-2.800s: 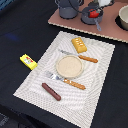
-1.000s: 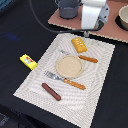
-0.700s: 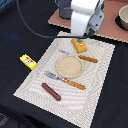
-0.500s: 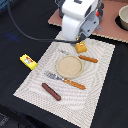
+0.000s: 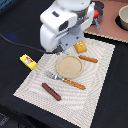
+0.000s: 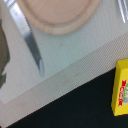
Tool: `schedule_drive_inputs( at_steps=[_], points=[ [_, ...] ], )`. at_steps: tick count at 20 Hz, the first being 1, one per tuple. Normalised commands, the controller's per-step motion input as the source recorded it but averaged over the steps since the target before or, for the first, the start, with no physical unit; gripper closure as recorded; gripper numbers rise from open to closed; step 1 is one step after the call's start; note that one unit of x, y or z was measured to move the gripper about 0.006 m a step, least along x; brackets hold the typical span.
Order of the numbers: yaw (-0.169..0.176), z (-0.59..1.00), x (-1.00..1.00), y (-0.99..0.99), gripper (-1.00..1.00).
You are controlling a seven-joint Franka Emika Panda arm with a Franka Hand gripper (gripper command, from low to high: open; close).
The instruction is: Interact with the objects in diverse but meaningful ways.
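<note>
Exterior view gives us the whole layout: arm body fills the upper centre of the frame and hides the gripper, so we cannot tell how wide the claw is or whether it carries anything. Below it, the round tan plate (image 5: 69,66) sits mid-frame on the woven placemat (image 5: 95,95). Orange ridged block (image 5: 80,47) is just above-right of the plate, brown sausage (image 5: 51,91) at lower left, yellow box with red label (image 5: 28,61) off the mat at left on the dark table. Red tomato (image 5: 95,14) peeks out at top, partly hidden.

Wrist view adds only a close crop: plate rim (image 6: 60,22), a blurred metal blade (image 6: 34,49), probably the knife, and the yellow box (image 6: 120,88) at the right edge.

Versus 0.5 s ago, the arm has shifted toward frame left and lower; objects haven't moved.
</note>
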Motion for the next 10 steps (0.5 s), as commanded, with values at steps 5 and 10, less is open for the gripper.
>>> schedule_drive_inputs(
  at_steps=[5, 10],
  points=[
    [-0.033, -0.39, -1.00, -0.35, -1.00],
    [-0.030, -0.36, -1.00, -0.24, -1.00]
  ],
)
